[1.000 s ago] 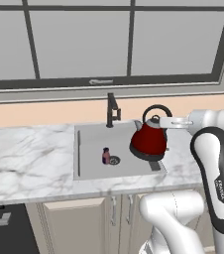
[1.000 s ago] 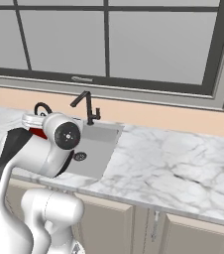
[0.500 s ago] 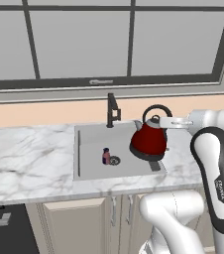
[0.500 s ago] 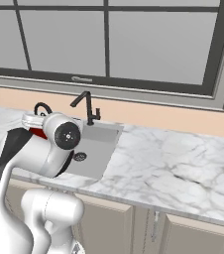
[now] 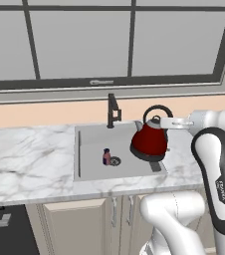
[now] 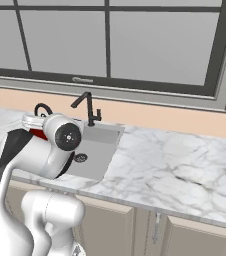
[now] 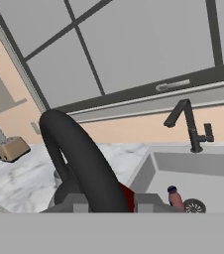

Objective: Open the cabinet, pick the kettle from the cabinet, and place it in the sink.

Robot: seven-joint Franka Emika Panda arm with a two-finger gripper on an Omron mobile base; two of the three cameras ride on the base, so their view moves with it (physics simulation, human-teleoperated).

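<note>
I see no change from a second ago in either base view: the kettle [image 5: 150, 140], arm and sink [image 5: 92, 149] sit just as they did, and nothing has shifted in the frame.

From the left base view, the kettle is at the 3 o'clock end of the sink, its red body overlapping the basin's right rim. Whether its base rests on the basin floor or hangs just above it, I cannot tell. The gripper [image 5: 170, 122] comes in from 3 o'clock at the level of the kettle's lid, right against the black loop handle [image 5: 157, 110].

In the hand view the handle arcs up from between the two fingertips, so I read the gripper [image 7: 106, 202] as narrowed onto the handle and holding the kettle [image 7: 127, 196]; a sliver of red shows just behind the loop.

The faucet [image 5: 113, 110] stands at the basin's 12 o'clock edge, apart from the kettle. A small pinkish bottle [image 5: 106, 156] stands upright on the basin floor just beside the drain [image 5: 115, 161], at about 9 o'clock from the kettle and clear of it.

In the right base view the arm's elbow covers most of the kettle [image 6: 37, 132]; only the handle top and a little red show at its 9 o'clock side.
</note>
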